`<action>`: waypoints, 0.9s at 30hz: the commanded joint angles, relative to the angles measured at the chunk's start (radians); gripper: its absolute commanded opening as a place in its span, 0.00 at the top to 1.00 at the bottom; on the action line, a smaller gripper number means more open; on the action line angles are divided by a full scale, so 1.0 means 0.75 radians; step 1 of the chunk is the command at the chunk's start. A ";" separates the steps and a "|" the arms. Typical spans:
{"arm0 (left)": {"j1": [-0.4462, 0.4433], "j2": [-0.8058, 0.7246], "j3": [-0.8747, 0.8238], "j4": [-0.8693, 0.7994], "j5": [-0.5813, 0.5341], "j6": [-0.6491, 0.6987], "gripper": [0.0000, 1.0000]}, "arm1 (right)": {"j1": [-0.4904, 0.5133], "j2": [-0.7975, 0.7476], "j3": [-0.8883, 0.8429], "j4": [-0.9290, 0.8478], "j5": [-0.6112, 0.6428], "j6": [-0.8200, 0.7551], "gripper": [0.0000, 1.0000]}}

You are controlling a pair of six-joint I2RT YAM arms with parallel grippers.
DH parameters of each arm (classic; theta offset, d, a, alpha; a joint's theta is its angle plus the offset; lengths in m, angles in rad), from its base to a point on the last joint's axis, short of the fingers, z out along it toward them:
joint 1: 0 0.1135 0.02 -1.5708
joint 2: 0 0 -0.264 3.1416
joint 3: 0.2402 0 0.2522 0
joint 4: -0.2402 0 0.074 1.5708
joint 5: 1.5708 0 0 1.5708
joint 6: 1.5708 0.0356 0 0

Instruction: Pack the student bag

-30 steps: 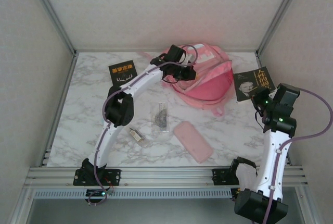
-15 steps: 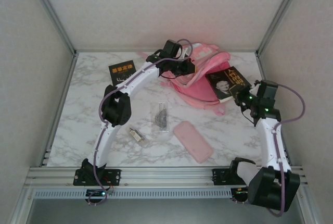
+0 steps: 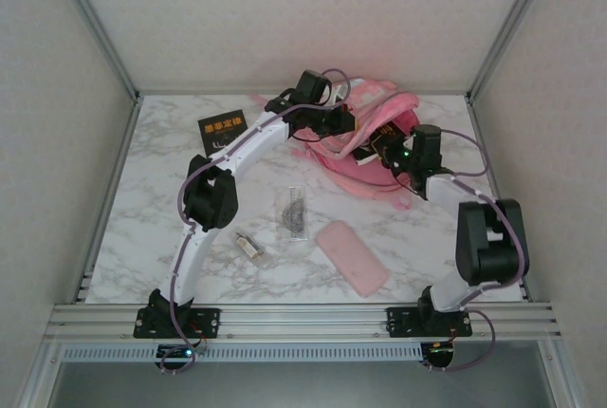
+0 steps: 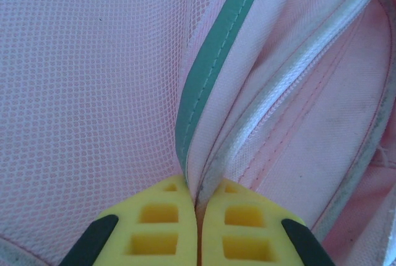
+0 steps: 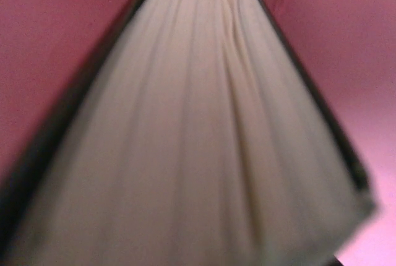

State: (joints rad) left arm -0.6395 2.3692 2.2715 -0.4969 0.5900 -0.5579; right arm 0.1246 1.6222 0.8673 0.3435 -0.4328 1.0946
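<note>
- Jaws of the left gripper (image 4: 197, 199) are clenched on the student bag (image 3: 402, 107) at its zipper edge.
- The bag lies at the far middle of the table (image 3: 171, 228).
- A book (image 5: 198, 142) is grasped by the right gripper (image 3: 389, 150), pages inside the bag's pink opening.

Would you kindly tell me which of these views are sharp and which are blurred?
Top external view: evenly lit and sharp, the student bag clear. Left wrist view: crisp, mesh weave and the left claw in focus. Right wrist view: the book is too close, blurred, with a pink cast.
</note>
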 commanded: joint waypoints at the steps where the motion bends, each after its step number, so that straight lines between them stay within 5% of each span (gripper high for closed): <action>1: 0.024 -0.152 0.040 0.010 -0.030 -0.034 1.00 | 0.035 0.124 0.127 0.354 0.058 0.041 1.00; 8: 0.027 -0.191 -0.010 0.014 -0.043 -0.018 1.00 | 0.093 0.391 0.317 0.389 0.095 0.084 1.00; 13: 0.039 -0.199 -0.039 0.027 -0.051 -0.018 1.00 | 0.099 0.416 0.380 0.152 0.178 0.131 0.99; 15: 0.045 -0.201 -0.055 0.041 -0.052 -0.023 1.00 | 0.099 0.397 0.402 -0.030 0.222 0.134 0.84; 18: 0.053 -0.201 -0.074 0.053 -0.056 -0.026 1.00 | 0.098 0.365 0.414 -0.233 0.232 0.151 0.33; 27: 0.083 -0.205 -0.170 0.105 -0.070 -0.032 1.00 | 0.073 0.158 0.336 -0.628 0.181 0.018 0.01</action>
State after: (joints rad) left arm -0.6243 2.2860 2.1651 -0.4664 0.5732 -0.5583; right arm 0.1902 1.8378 1.1351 0.0292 -0.2916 1.1748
